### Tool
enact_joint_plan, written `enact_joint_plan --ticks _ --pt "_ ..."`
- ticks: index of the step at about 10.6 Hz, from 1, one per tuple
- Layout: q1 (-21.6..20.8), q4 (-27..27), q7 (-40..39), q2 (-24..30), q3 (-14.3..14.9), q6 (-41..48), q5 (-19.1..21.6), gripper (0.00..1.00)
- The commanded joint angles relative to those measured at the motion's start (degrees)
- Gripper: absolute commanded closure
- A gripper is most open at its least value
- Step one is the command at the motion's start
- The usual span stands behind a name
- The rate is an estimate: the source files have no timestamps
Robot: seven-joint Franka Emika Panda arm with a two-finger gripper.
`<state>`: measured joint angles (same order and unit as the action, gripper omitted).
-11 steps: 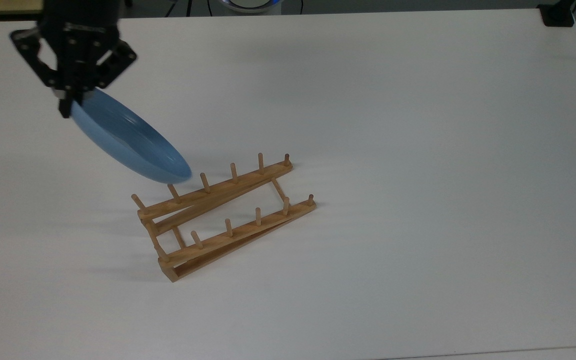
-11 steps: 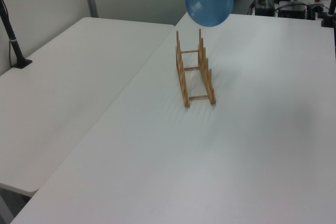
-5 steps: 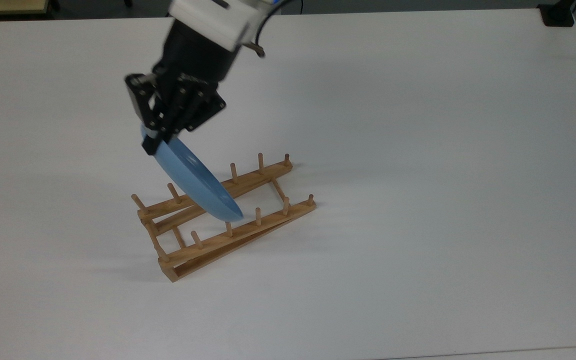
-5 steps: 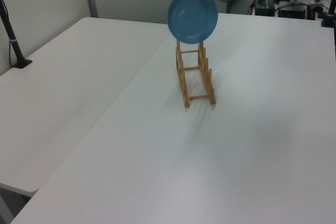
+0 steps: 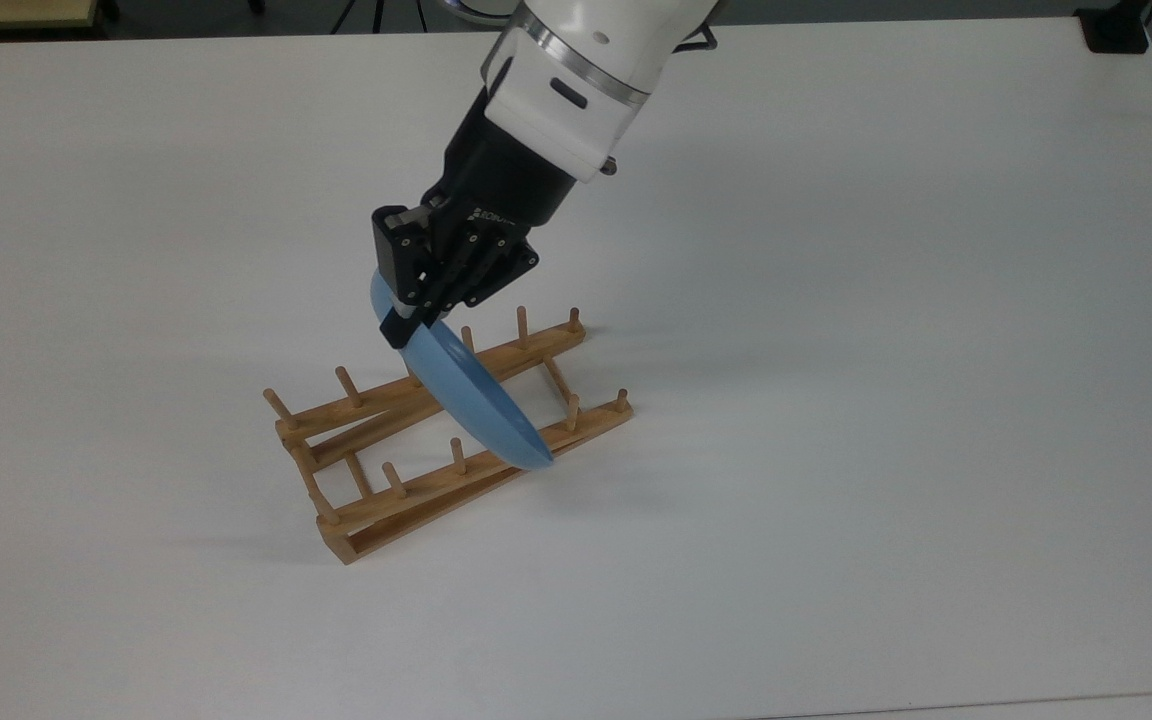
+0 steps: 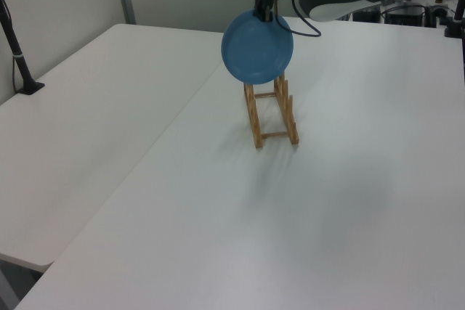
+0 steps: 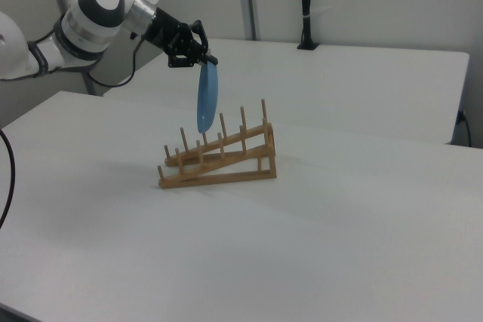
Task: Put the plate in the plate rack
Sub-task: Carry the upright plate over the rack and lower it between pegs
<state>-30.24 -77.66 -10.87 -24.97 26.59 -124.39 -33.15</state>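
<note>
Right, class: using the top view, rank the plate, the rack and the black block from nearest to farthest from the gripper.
1. Plate, gripped at its rim by the gripper.
2. Rack, right under the plate.
3. Black block, far off in the top view's upper right corner.

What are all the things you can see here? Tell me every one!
plate: one, light blue, held on edge above the rack, hanging from the gripper.
plate rack: one, light-brown wood with upright pegs, standing on the table.
table: one, white, under the rack.
black post: one, standing on the far table in the right view.
gripper: one, black, clamped on the plate's upper rim.
robot arm: one, white, reaching in from the top view's upper edge.
</note>
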Motion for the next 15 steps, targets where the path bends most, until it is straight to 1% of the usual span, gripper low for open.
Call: enact_joint_plan --ticks 1,3,9,14,15 --pt "0.01 -2.67 1.91 1.59 -0.93 1.52 -2.00 1.00" --pt "0.45 -3.99 1.91 1.76 -0.93 1.52 -2.44 1.00" --pt "1.32 -3.20 2.08 4.22 -0.93 1.52 -1.39 1.00" --pt "1.41 -3.91 1.65 3.88 -1.19 1.61 -1.74 1.00" --pt "1.42 -4.78 1.65 3.61 -1.19 1.61 -2.00 1.00"
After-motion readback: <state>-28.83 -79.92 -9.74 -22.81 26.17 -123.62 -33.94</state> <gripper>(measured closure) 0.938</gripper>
